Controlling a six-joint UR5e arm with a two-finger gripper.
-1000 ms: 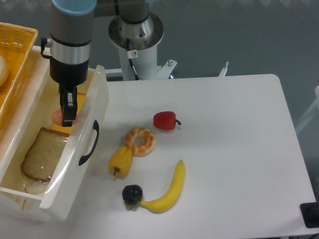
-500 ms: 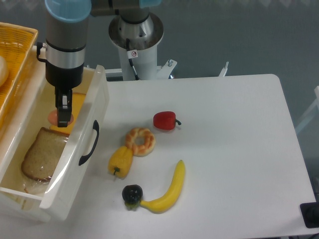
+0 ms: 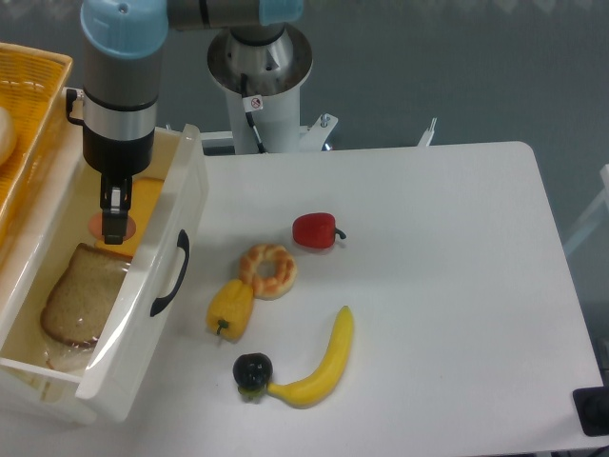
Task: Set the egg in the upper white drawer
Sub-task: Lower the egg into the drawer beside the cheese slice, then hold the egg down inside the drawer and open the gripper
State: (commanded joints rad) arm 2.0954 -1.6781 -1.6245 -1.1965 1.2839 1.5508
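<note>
One banana (image 3: 324, 367), one dark fruit (image 3: 252, 370), one yellow pepper (image 3: 230, 308), one donut (image 3: 268, 269), one red pepper (image 3: 315, 229). At left, one bread slice (image 3: 74, 296) lies in the upper white drawer (image 3: 181, 205); my gripper (image 3: 115, 219) holds the egg over the drawer.

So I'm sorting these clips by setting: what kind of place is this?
Probably a robot lab test bench, not a kitchen: an arm bolted to a white table, plastic toy food such as a banana and donut, and a white drawer set out as a prop.
</note>
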